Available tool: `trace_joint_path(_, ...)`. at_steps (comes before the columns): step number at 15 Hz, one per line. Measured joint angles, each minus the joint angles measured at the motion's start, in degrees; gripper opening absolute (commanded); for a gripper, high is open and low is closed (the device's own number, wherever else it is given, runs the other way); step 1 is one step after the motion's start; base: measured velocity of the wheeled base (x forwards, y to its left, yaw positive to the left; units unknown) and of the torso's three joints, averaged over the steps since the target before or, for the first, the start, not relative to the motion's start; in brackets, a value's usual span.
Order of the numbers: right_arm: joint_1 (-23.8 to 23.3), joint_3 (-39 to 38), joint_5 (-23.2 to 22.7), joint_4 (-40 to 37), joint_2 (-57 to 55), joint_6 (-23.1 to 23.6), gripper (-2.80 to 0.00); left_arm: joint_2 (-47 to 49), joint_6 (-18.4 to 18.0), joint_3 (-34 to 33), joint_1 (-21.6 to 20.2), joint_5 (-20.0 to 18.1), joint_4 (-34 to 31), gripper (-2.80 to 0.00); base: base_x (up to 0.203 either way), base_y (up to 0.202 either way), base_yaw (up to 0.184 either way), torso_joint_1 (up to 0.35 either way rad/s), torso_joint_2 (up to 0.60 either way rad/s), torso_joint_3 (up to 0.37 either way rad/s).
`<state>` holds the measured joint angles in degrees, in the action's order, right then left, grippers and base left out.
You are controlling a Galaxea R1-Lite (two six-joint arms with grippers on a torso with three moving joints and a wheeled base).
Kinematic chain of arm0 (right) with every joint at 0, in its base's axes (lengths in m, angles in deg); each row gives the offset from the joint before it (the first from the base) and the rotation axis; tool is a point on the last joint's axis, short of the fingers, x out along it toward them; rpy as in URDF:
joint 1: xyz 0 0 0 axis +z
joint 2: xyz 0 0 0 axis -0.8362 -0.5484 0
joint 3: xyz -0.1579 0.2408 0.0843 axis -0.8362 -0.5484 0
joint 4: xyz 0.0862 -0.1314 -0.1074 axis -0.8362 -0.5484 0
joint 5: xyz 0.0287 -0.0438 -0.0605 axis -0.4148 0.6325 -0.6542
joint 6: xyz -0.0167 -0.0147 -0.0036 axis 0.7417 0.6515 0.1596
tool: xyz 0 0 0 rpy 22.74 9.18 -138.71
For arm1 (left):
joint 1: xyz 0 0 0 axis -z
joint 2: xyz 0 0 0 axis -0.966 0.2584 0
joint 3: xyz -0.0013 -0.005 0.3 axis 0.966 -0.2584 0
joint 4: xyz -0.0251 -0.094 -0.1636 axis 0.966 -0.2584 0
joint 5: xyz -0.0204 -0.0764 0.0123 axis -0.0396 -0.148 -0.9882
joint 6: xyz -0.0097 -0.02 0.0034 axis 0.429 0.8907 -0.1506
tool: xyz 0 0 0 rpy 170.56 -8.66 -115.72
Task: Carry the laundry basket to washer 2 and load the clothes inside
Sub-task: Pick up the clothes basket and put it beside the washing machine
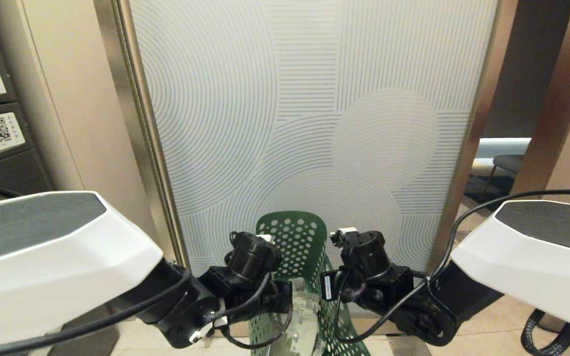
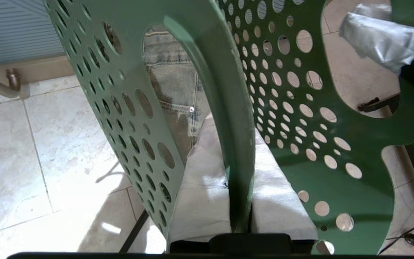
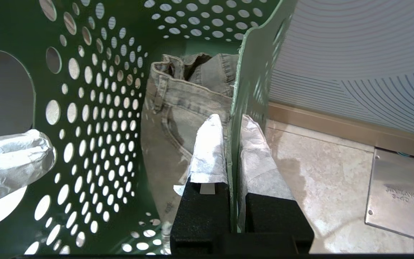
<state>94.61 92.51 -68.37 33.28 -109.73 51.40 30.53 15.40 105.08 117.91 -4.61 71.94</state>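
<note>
From the head view, the green laundry basket [image 1: 292, 242] hangs between both arms, in front of a striped glass panel [image 1: 314, 109].

Left wrist view: the left gripper [image 2: 237, 151] is pinched tight on the basket's wall.

Right wrist view: the right gripper [image 3: 234, 144] pinches the other wall (jeans [image 3: 182, 108] lie inside, just past its fingers).
</note>
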Motion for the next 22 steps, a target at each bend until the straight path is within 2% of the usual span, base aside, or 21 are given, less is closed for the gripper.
trace_joint_path(22, -0.1, -0.7, 0.1, 0.0, -0.2, 0.0, -2.80, -0.1, 0.0, -0.2, 0.0, 0.2, 0.0, -2.80, 0.001, -0.007, 0.170, 0.003, 0.00, 0.001)
